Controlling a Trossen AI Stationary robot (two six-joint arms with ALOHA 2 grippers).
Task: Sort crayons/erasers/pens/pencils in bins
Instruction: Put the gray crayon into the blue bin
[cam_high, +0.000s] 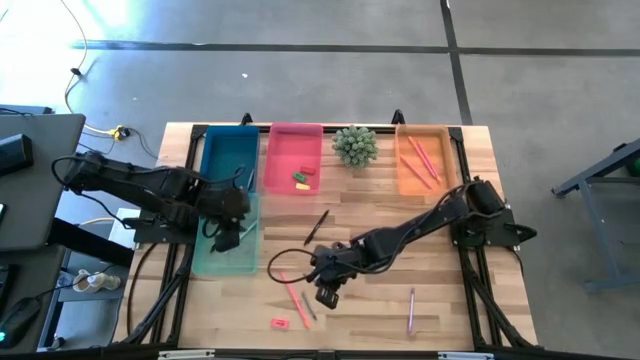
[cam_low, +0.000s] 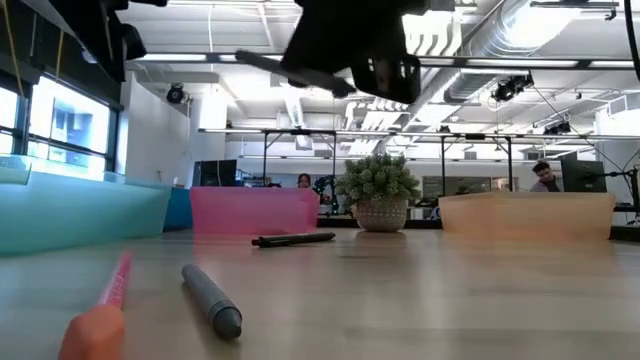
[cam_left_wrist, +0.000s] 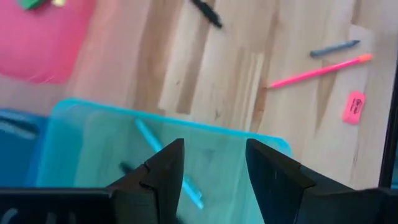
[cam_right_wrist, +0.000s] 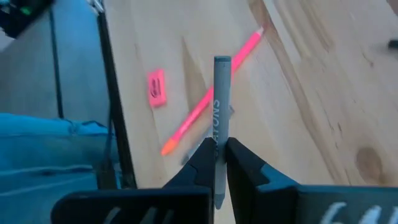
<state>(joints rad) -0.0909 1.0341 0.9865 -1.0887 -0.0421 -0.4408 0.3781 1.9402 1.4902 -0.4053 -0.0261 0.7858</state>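
Pinching a grey crayon nearly level between my right gripper fingers for carrying binward; my left gripper spreads empty above the teal bin, pens lying beneath

Four bins were set on the worktop: three along the far edge, the fourth nearer, at the left. A plant stood between the middle and right far bins. Erasers lay in the middle bin, pencils in the right one. Another eraser lay near the front edge.
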